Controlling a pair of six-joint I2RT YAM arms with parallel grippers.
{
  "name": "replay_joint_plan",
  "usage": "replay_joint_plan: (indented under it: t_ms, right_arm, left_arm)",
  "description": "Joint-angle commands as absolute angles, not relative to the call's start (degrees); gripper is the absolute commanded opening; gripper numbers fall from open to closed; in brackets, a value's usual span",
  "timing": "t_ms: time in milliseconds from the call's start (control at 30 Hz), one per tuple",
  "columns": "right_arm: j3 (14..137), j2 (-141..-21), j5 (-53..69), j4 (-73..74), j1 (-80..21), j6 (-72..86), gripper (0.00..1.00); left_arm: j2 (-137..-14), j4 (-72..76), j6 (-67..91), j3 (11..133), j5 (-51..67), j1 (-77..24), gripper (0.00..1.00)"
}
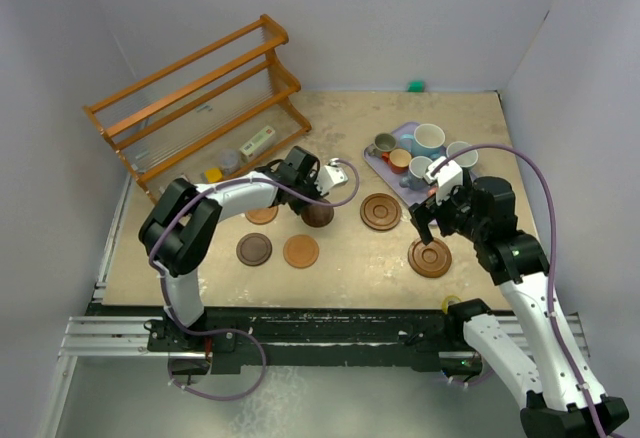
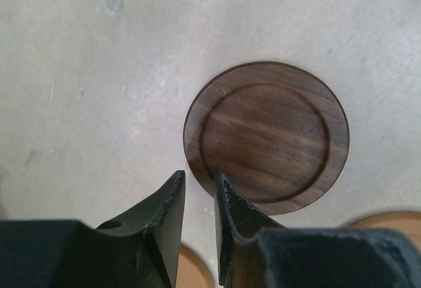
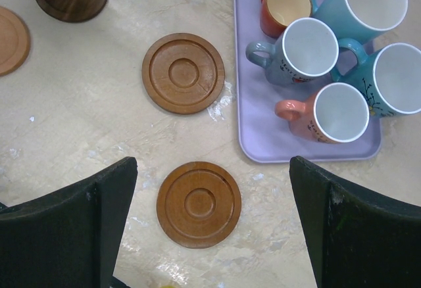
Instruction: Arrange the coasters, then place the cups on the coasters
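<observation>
My left gripper (image 2: 198,175) has its jaws drawn close on the near-left rim of a dark brown coaster (image 2: 266,137), one finger inside the groove and one just outside the edge; this coaster (image 1: 317,214) lies mid-table. Wide open, my right gripper (image 3: 210,169) hangs above a reddish-brown ringed coaster (image 3: 198,204) with nothing between its fingers. A second ringed coaster (image 3: 183,73) lies beyond it. Three more coasters sit left: dark (image 1: 254,249), tan-orange (image 1: 301,251), and one (image 1: 262,214) half hidden by the arm. Several cups (image 3: 339,112) stand on the lavender tray (image 3: 263,137).
A wooden rack (image 1: 200,98) stands at the back left with small items (image 1: 258,141) by its foot. A green object (image 1: 416,85) sits against the back wall. Grey walls close in the left, back and right sides.
</observation>
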State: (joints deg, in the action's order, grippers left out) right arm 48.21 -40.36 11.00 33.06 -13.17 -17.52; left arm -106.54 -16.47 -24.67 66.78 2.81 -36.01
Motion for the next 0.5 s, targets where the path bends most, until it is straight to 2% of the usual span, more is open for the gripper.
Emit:
replay_joint_plan:
  t_ms: [0, 300, 467]
  right_arm:
    - [47.66, -39.73, 10.37, 31.45, -13.13, -17.79, 1.0]
    - [47.44, -40.25, 8.54, 30.55, -13.05, -19.59, 1.0]
    - [48.01, -42.23, 9.11, 31.26, -13.17, -21.87, 1.0]
  left_arm:
    - [-106.09, -23.56, -26.85, 64.16, -2.81, -33.98, 0.21]
    - [-105.57, -24.12, -25.65, 64.41, -2.08, -33.93, 0.22]
    - [-103.88, -24.93, -24.74, 65.99, -0.75, -33.89, 0.29]
